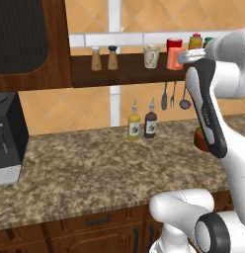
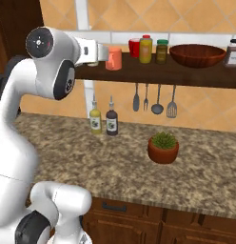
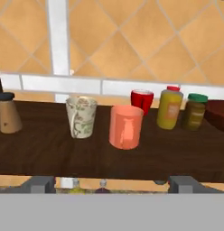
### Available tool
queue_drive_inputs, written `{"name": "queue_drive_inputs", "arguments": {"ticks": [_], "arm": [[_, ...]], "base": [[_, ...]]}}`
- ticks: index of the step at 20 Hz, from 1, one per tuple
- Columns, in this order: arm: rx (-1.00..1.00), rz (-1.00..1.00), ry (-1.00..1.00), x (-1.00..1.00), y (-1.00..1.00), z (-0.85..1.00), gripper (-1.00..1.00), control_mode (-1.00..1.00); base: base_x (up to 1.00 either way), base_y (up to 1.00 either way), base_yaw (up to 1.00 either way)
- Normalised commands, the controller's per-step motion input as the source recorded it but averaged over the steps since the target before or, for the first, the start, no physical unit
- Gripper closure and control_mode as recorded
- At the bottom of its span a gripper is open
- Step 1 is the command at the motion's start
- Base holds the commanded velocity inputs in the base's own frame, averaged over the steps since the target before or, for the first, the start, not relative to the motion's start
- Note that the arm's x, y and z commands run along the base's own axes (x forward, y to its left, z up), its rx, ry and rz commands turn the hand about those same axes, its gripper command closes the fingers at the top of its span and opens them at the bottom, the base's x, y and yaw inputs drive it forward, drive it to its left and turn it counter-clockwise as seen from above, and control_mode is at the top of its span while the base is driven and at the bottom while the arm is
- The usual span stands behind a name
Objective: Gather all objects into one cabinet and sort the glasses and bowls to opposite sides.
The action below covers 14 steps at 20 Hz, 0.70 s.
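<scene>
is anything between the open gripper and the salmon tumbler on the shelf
Nothing visible. In the hand view the salmon tumbler stands straight ahead of the open gripper, with bare shelf between them. The cream tumbler stands beside it, apart, and the red cup behind.

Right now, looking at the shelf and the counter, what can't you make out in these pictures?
- Bowl: in the hand view the right edge cuts it to a sliver.
- Salmon glass: in the left base view the robot's arm covers its right side.
- Cream glass: its pattern is too faint to read.
- Yellow bottle and green-lidded jar: labels too blurred to read.
- Gripper: open, fingertips partly cut off at the bottom.
</scene>
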Motion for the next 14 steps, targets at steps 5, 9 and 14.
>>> {"name": "queue_drive_inputs", "arguments": {"ticks": [5, 9, 14], "arm": [[0.00, 0.00, 0.00, -0.70, -0.76, -0.27, -1.00, -1.00], [0.00, 0.00, 0.00, -0.45, -0.57, -0.06, -1.00, -1.00], [0.00, 0.00, 0.00, -0.17, -0.28, -0.13, -1.00, -1.00]], "base": [[0.00, 0.00, 0.00], [0.00, 0.00, 0.00], [0.00, 0.00, 0.00]]}}
